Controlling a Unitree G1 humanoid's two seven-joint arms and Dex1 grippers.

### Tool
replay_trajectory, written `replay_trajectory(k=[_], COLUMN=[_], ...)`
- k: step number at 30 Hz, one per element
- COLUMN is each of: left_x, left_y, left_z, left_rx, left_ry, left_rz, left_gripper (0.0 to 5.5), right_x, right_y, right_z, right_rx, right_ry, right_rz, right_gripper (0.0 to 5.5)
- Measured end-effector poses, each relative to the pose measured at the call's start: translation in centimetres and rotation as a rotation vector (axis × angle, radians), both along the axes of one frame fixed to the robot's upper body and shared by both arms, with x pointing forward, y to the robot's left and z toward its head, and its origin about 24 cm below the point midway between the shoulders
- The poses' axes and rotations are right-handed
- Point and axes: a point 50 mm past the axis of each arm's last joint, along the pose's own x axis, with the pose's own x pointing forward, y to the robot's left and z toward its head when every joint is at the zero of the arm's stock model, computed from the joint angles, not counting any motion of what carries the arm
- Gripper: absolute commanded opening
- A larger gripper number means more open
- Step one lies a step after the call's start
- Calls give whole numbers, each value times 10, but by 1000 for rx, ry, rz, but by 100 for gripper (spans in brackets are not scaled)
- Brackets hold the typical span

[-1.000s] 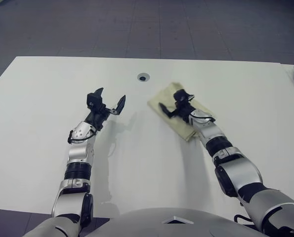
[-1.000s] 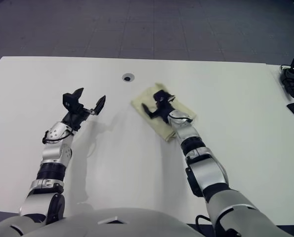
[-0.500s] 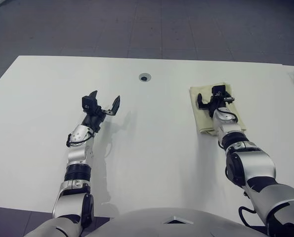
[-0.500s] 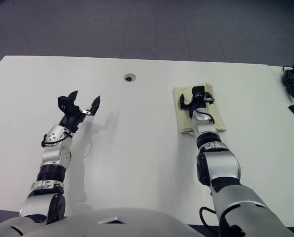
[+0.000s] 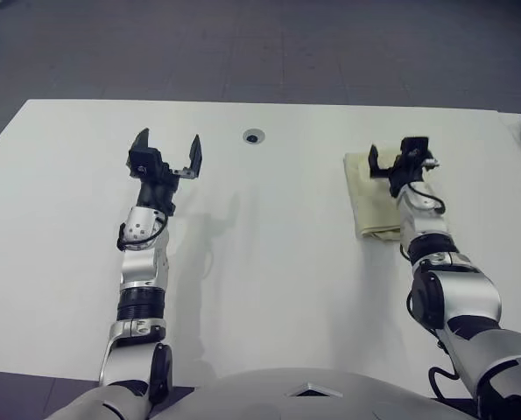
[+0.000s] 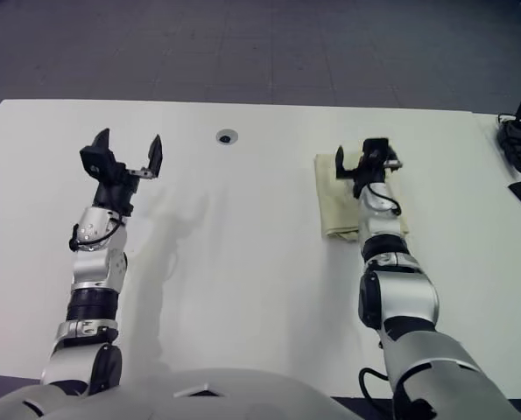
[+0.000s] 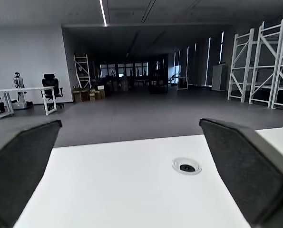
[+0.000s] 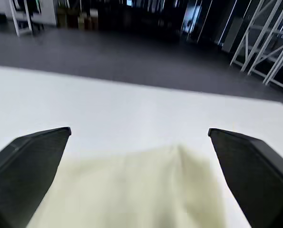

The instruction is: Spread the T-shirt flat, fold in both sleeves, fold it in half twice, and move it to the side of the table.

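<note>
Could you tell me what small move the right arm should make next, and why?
Probably draw the right gripper up and back: it is open over the T-shirt, which lies folded near the right side of the table.

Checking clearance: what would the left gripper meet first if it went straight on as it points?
Likely nothing: the left gripper hangs open above the table, aimed past the grommet; depth unclear.
</note>
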Motion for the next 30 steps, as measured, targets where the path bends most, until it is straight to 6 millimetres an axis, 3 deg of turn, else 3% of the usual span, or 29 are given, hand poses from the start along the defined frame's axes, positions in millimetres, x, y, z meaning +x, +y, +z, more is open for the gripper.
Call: replay_trajectory(k=[2,4,6,10,12,15,18,21,24,30], left_x=[-3,-7,-14,-33,-44,-49,-52,-51,-46,-45], left_y=[-6,-11,-18,-37,-48,-59,-67,-74,-74,-70], left_z=[5,6,3,-6,-2,6,9,4,-3,3], left_rx=[-19,-40,-53,-26,25,39,37,11,-96,-74], left_ry=[-19,-23,-26,-44,-116,-206,-267,-229,-133,-173], left_rz=[30,56,71,69,47,18,-25,-73,-85,-71], left_gripper=[540,540,540,540,540,540,540,540,540,540], right_x=[-4,-15,-35,-95,-118,-119,-132,-139,-140,-145], right_y=[3,8,14,33,45,46,43,42,45,56], right_z=[22,29,26,-2,-1,17,18,18,24,32], right_rx=[-24,-35,-44,-33,-17,-25,-124,-111,-76,-94], right_ry=[-123,-202,-255,-293,-339,-421,-436,-437,-479,-545], right_rz=[15,18,18,-18,-16,-13,-35,-32,-9,43], right_gripper=[536,536,536,536,536,536,536,536,536,536])
